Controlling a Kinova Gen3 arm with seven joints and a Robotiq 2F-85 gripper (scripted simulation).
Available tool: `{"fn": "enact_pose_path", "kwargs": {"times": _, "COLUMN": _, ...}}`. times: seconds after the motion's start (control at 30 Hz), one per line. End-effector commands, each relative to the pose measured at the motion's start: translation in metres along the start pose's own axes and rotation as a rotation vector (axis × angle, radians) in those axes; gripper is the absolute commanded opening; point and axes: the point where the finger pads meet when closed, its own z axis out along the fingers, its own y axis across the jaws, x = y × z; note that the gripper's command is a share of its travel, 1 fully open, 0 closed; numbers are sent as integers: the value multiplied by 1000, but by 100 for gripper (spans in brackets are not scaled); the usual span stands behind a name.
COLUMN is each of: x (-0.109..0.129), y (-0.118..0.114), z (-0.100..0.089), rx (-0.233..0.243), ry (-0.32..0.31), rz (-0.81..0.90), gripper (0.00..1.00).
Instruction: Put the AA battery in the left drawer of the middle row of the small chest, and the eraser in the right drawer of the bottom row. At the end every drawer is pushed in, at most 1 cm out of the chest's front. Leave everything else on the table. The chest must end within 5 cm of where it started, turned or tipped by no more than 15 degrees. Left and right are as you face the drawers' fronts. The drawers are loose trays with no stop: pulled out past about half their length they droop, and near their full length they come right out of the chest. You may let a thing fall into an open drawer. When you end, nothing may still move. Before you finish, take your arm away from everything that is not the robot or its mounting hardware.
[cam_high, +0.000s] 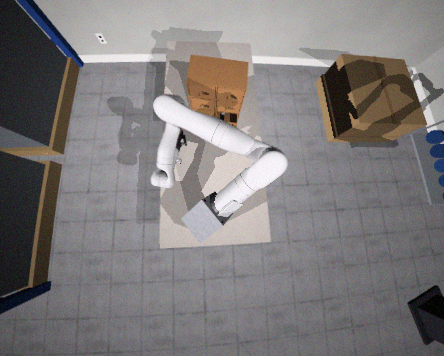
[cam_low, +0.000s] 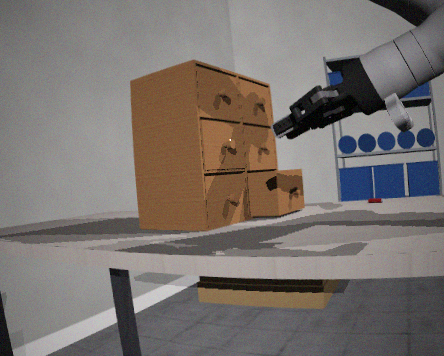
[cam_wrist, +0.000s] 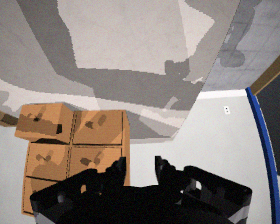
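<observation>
The small wooden chest (cam_low: 200, 145) stands on the table, seen from above in the top view (cam_high: 217, 85). Its bottom-row right drawer (cam_low: 277, 192) is pulled partly out; the other drawers sit in. My gripper (cam_low: 281, 127) hovers in the air in front of the chest's left edge, apart from the chest, fingers partly open with nothing between them. In the wrist view the gripper (cam_wrist: 139, 162) shows an empty gap, and the chest (cam_wrist: 75, 153) appears upside down with the drawer (cam_wrist: 46, 122) sticking out. A small red thing (cam_low: 374, 200) lies far back on the table. I see no battery.
The arm's base (cam_high: 202, 220) stands at the table's near end. A large cardboard box (cam_high: 372, 97) sits on the floor to the right. A blue shelf (cam_low: 382, 130) stands behind the table. The same box (cam_low: 265, 292) shows under the table in the exterior view.
</observation>
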Motion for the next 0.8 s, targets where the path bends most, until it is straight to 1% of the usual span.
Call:
{"fn": "enact_pose_path", "kwargs": {"times": 0.0, "x": -1, "y": 1, "z": 0, "rx": -1, "ry": -1, "rz": 1, "gripper": 38}}
{"fn": "enact_pose_path", "kwargs": {"times": 0.3, "x": -1, "y": 1, "z": 0, "rx": -1, "ry": -1, "rz": 1, "gripper": 38}}
{"fn": "enact_pose_path", "kwargs": {"times": 0.33, "x": -1, "y": 1, "z": 0, "rx": -1, "ry": -1, "rz": 1, "gripper": 100}}
{"fn": "enact_pose_path", "kwargs": {"times": 0.77, "x": -1, "y": 1, "z": 0, "rx": -1, "ry": -1, "rz": 1, "gripper": 100}}
